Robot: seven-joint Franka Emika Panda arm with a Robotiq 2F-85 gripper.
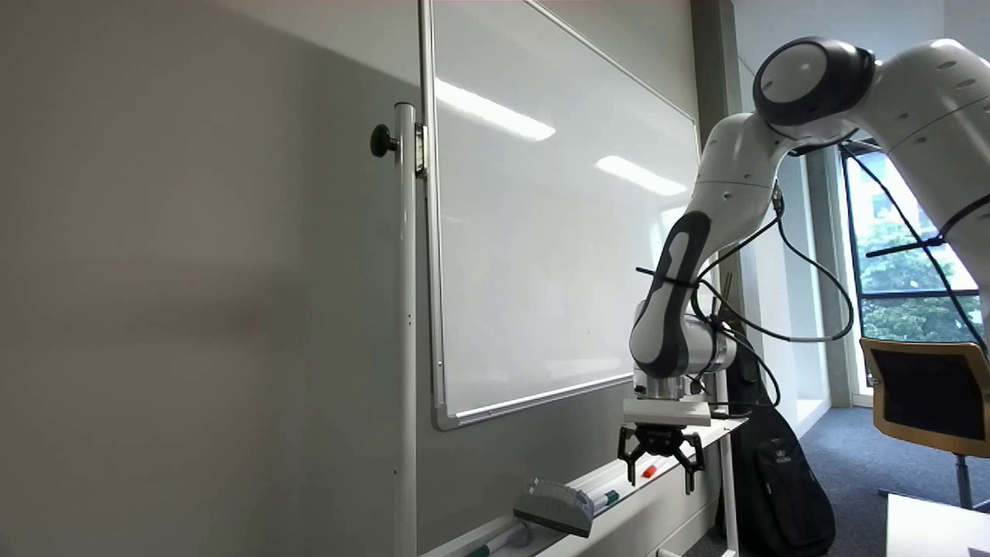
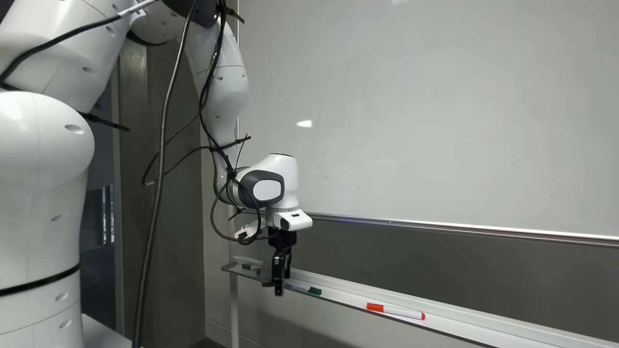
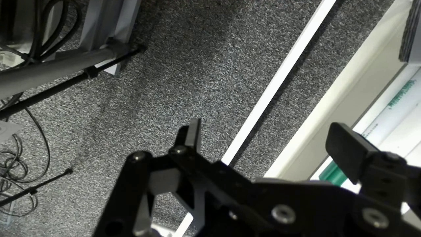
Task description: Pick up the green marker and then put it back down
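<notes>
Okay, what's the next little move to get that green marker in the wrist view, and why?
Probably ease the open gripper sideways over the tray before lowering it. In the wrist view, the space between its fingers falls mainly over the carpet, while the green marker lies off to the right, partly hidden by one of them.

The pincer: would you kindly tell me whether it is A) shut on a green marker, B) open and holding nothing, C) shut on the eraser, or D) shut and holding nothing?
B: in the wrist view the pincer has its fingers wide apart with nothing gripped between them, and a green marker lies on the tray.
</notes>
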